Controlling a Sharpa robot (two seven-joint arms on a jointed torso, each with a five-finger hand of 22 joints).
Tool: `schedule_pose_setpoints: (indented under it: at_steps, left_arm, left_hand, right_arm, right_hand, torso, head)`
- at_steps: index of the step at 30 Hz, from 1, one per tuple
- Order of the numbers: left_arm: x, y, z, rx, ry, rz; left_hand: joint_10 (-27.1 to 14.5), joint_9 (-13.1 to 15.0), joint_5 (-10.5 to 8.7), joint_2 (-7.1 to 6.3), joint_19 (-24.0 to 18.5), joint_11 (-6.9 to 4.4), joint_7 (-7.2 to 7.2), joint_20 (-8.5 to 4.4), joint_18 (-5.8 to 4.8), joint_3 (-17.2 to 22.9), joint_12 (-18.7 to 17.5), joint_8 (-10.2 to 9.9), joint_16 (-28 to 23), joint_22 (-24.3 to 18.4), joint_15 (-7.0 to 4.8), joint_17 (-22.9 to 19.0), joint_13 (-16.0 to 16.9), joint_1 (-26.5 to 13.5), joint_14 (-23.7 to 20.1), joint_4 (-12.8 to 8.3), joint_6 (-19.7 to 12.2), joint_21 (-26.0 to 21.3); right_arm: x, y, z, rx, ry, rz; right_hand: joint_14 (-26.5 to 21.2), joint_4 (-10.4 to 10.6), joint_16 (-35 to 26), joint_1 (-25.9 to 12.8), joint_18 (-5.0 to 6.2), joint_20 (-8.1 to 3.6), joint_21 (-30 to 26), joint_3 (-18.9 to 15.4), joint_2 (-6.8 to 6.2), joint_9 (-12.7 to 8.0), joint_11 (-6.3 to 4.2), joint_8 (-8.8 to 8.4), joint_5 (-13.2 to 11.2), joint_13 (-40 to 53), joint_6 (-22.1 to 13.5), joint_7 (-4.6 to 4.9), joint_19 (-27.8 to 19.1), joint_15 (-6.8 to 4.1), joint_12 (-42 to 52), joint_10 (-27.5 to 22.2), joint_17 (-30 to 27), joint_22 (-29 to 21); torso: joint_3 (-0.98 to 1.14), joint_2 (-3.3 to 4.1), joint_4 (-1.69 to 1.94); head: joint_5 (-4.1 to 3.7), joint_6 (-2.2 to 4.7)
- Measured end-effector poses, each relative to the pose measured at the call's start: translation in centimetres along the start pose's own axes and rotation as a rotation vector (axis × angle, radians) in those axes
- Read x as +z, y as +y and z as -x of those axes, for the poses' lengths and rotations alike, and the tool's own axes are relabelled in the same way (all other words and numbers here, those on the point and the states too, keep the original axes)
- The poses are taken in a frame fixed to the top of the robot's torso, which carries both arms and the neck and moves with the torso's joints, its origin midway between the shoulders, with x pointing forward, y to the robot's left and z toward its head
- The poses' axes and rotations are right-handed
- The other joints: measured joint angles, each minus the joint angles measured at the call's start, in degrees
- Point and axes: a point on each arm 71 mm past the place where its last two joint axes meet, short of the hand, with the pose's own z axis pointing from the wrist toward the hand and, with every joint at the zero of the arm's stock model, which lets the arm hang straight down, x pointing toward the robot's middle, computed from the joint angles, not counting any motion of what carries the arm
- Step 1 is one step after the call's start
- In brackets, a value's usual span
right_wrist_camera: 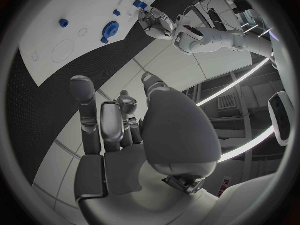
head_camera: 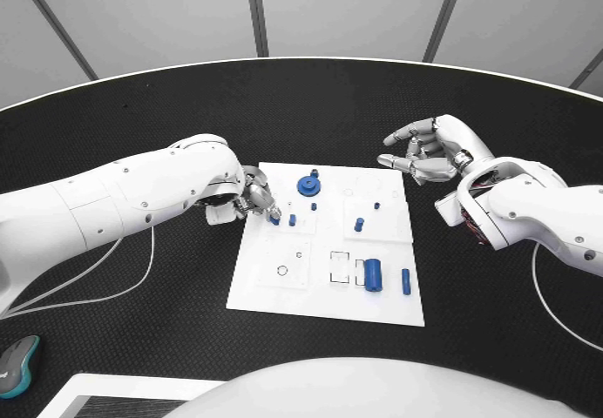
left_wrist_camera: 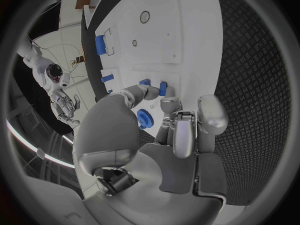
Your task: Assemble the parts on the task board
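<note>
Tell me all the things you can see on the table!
task board: one, white, middle of the black table.
gear: one, blue, far end of the board.
cylinder: one, blue, larger, lying near the board's near right part.
pin: one, blue, slim, just right of the cylinder.
small pegs: a few, blue, across the board's middle; exact count unclear.
table: one, black, round.
teal object: one, near left table edge; cannot tell what.
left hand: silver, fingers at a small blue piece on the board's left edge.
right hand: silver, empty, beyond the board's far right corner.
</note>
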Motion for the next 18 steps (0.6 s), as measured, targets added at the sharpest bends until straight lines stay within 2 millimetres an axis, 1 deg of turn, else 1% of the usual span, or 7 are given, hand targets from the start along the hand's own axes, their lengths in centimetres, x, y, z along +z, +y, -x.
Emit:
schedule_pose_setpoints:
  at_steps: [2,7,8,10,13,15,18]
  left_arm:
    - [0.01,0.03,0.02,-0.001,-0.002,0.002]
    - [0.04,0.05,0.06,-0.002,-0.002,0.004]
    - [0.04,0.05,0.06,-0.002,-0.002,0.005]
    - [0.05,0.04,0.06,-0.002,-0.002,0.006]
    - [0.06,0.03,0.07,-0.002,-0.002,0.007]
    - [0.07,0.02,0.07,-0.001,-0.001,0.008]
    - [0.09,0.02,0.06,-0.001,0.0,0.01]
  left_hand:
    - [0.2,-0.02,0.0,0.07,0.0,0.2,0.0,0.0,0.0,0.0,0.06,-0.01,0.0,0.02,0.0,0.0,0.12,-0.08,0.0,0.0,0.0,0.0]
    - [0.2,0.06,-0.22,0.39,0.12,0.19,0.0,-0.12,0.0,-0.24,0.38,0.31,0.0,0.18,0.0,0.0,0.47,-0.39,0.0,-0.24,0.0,0.0]
    - [0.36,0.14,-0.38,0.63,0.2,0.34,0.0,-0.2,0.0,-0.33,0.38,0.31,0.23,0.34,-0.01,0.0,0.59,-0.63,-0.01,-0.34,0.0,0.0]
    - [0.52,0.23,-0.4,0.62,0.2,0.29,0.0,-0.2,0.0,-0.4,0.42,0.44,0.23,0.38,-0.04,0.0,0.62,-0.61,-0.04,-0.4,0.0,0.0]
    - [0.65,0.38,-1.1,1.16,0.2,0.4,0.0,-0.19,0.0,-0.74,0.88,0.74,0.49,0.38,-0.23,0.0,0.97,-1.16,-0.23,-0.74,0.0,0.0]
    - [0.75,0.62,-1.47,1.22,0.2,0.48,0.0,-0.2,0.0,-0.79,0.89,0.89,0.49,0.38,-0.23,0.0,1.02,-1.22,-0.23,-0.79,0.0,0.0]
    - [0.8,0.73,-1.57,1.44,0.2,0.42,0.0,-0.19,0.0,-0.79,0.89,0.89,0.49,0.38,-0.23,0.0,1.08,-1.43,-0.23,-0.79,0.0,0.0]
  right_arm:
    - [0.0,0.0,0.0,0.0,0.0,0.0]
    - [0.0,-0.01,0.01,0.0,0.0,0.0]
    - [0.0,-0.01,0.01,0.0,0.0,0.0]
    - [0.0,-0.01,0.01,0.0,0.0,-0.001]
    - [-0.01,-0.02,0.02,0.0,0.0,-0.001]
    - [-0.02,-0.02,0.02,0.0,0.0,-0.001]
    - [-0.03,-0.02,0.03,0.0,0.0,-0.001]
  right_hand:
    - [0.0,0.0,0.0,0.0,0.0,0.0,0.0,0.0,0.0,0.0,0.0,0.0,0.0,0.0,0.0,0.0,0.0,0.0,0.0,0.0,0.0,0.0]
    - [0.0,0.0,0.0,0.0,0.0,0.0,0.0,0.0,0.0,0.0,0.0,0.0,0.0,0.0,0.0,0.0,0.0,0.0,0.0,0.0,0.0,0.0]
    - [0.0,0.0,0.0,0.0,0.0,0.0,0.0,0.0,0.0,0.0,0.0,0.0,0.0,0.0,0.0,0.0,0.0,0.0,0.0,0.0,0.0,0.0]
    - [0.0,0.0,0.0,0.0,0.0,0.0,0.0,0.0,0.0,0.0,0.0,0.0,0.0,0.0,0.0,0.0,0.0,0.0,0.0,0.0,0.0,0.0]
    - [0.0,0.0,0.0,0.0,0.0,0.0,0.0,0.0,0.0,0.0,0.0,0.0,0.0,0.0,0.0,0.0,0.0,0.0,0.0,0.0,-0.01,0.0]
    - [0.0,0.0,0.0,0.0,0.0,0.0,0.0,0.0,0.0,0.0,0.0,0.0,0.0,0.0,0.0,0.0,0.0,0.0,0.0,0.0,-0.01,0.0]
    - [0.0,0.0,0.0,0.0,0.0,0.0,0.0,0.0,0.0,0.0,0.0,0.0,0.0,0.0,0.0,0.0,0.0,0.0,0.0,0.0,-0.01,0.0]
  torso:
    - [-0.01,0.01,0.0]
    - [-0.01,0.01,0.01]
    - [-0.01,0.01,0.01]
    - [-0.01,0.01,0.0]
    - [-0.01,0.01,0.0]
    - [-0.01,0.01,-0.01]
    - [0.0,0.01,0.0]
  head:
    - [-0.01,0.0]
    - [-0.01,0.0]
    - [-0.01,0.0]
    - [-0.01,0.0]
    - [-0.01,0.0]
    - [-0.03,0.0]
    - [-0.06,0.0]
